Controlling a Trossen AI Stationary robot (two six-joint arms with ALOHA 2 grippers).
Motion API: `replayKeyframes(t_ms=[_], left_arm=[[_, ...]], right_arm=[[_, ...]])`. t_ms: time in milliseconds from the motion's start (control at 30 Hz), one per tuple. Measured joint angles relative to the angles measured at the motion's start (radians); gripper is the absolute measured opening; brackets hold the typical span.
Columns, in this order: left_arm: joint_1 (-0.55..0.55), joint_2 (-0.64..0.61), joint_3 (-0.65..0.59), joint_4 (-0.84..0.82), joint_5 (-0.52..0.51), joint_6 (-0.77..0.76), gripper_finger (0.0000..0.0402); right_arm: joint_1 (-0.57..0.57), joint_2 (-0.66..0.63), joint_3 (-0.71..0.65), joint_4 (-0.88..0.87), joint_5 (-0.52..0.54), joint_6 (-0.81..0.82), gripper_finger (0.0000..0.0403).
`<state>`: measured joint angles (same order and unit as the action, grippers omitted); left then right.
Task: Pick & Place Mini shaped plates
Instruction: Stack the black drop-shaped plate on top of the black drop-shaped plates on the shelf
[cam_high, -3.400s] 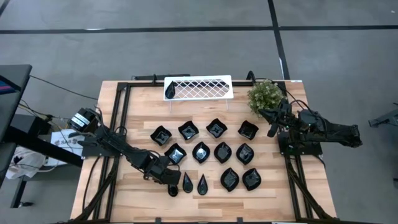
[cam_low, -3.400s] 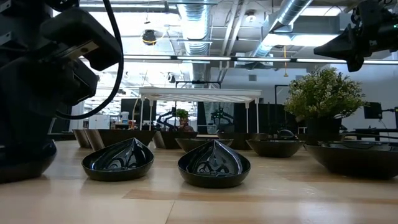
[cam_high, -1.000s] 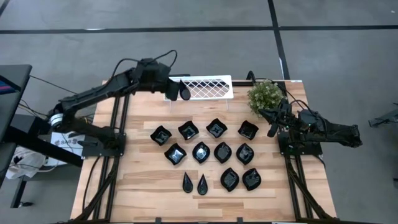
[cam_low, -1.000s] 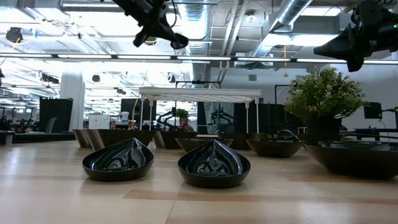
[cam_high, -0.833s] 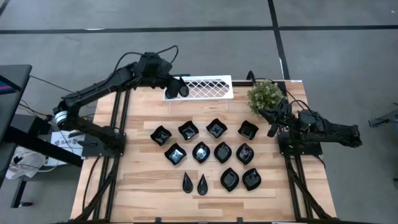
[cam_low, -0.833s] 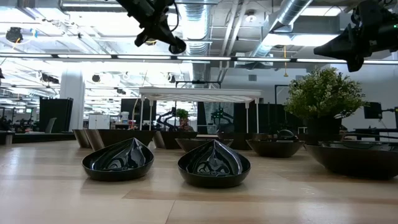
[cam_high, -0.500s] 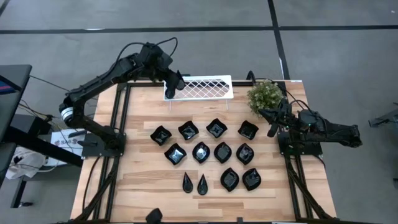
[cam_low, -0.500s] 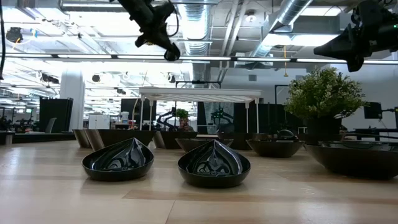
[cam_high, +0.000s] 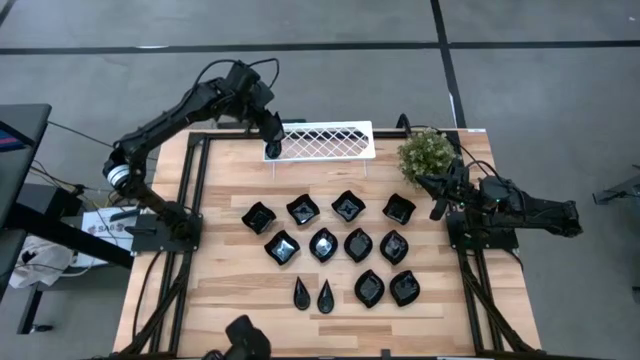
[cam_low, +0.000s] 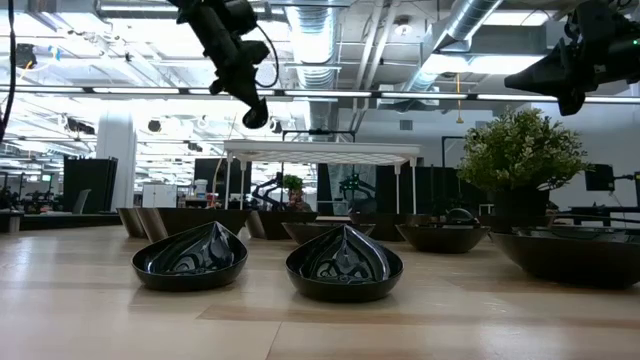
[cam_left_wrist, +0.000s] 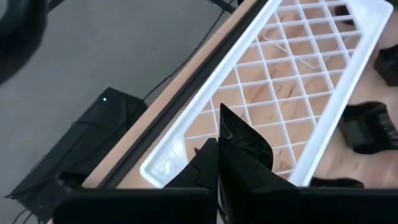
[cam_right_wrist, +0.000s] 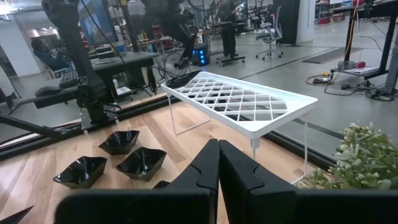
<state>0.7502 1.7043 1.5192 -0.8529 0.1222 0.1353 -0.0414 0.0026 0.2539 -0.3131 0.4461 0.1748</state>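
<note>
Plate is pinched in my left gripper, fingers closed on it edge-up, hanging over the left end of the white wire rack at the far edge of the bench. Left wrist view shows the glossy black piece standing up between my fingers, with the rack's lattice right behind it. Can't tell whether the plate touches the rack. In the low view the left gripper sits high, above the rack top.

Other plates on the bench, from the high view: far row of four wavy-edged ones, from to. Middle row of four, from to. Near row: two narrow teardrops and side by side, then two wider ones and. All apart from each other, none stacked.

My right gripper is shut on nothing, parked above the right side of the bench, just beside the small green plant. Right wrist view looks past its closed fingers toward the rack and a few of the plates.

A dark object shows at the near edge of the bench; can't tell what it is.
</note>
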Motion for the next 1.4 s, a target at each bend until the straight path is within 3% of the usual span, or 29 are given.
replayKeyframes(t_ms=[500,1400], left_arm=[[0.031,0.041,-0.01,-0.042,0.066,0.044,0.0006],[0.031,0.07,-0.011,-0.095,0.067,0.026,0.0006]], right_arm=[[0.0,0.0,0.0,0.0,0.0,-0.001,0.0001],[0.0,0.0,0.0,0.0,0.0,0.0,0.0001]])
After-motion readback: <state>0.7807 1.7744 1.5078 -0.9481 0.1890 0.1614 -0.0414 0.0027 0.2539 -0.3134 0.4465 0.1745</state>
